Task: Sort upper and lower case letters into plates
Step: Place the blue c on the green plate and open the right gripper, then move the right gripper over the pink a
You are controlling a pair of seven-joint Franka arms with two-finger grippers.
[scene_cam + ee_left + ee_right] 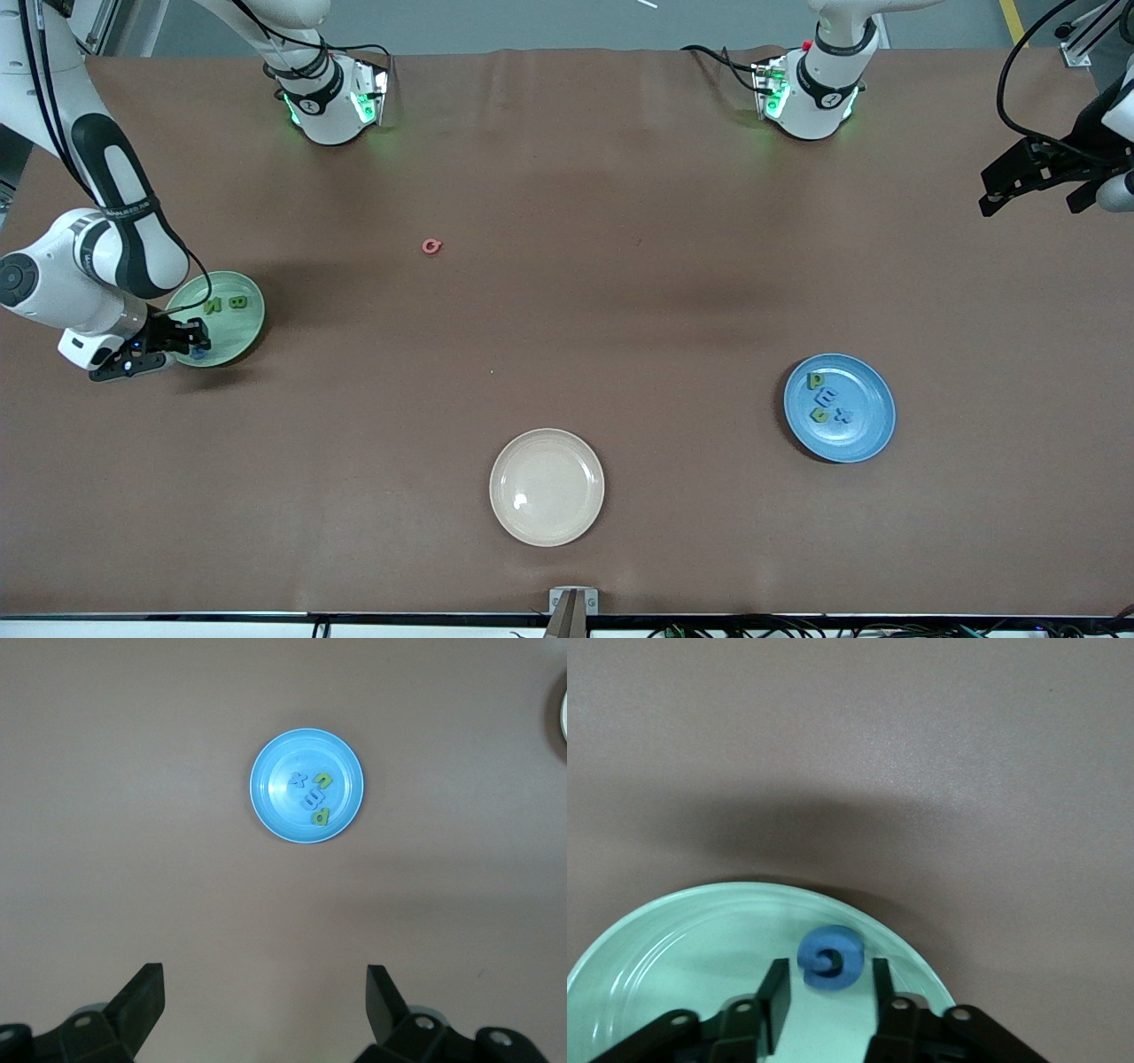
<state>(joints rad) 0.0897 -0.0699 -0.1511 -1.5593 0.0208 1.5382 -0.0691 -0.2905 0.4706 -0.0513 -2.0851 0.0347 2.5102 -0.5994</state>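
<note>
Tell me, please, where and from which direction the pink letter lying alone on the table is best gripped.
Grip the pink letter from straight above, pinching across its outer edges. It lies flat on the brown table with nothing touching it, so either tool has room; its ring-like shape looks thin, so the fingers probably have to reach down to the table surface.

Mint plate (232,341) w/ letters, right arm's end; blue plate (864,424) w/ letters, left arm's end.

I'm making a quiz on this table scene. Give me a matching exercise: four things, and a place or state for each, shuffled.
Things:
1. pink letter
2. blue letter
3. cream plate
4. left gripper

Places or states:
A. in the green plate
B. nearest the front camera
C. open, waiting above the table
D. alone on the table

Pairs: 1-D, 2-A, 3-B, 4-C
</note>
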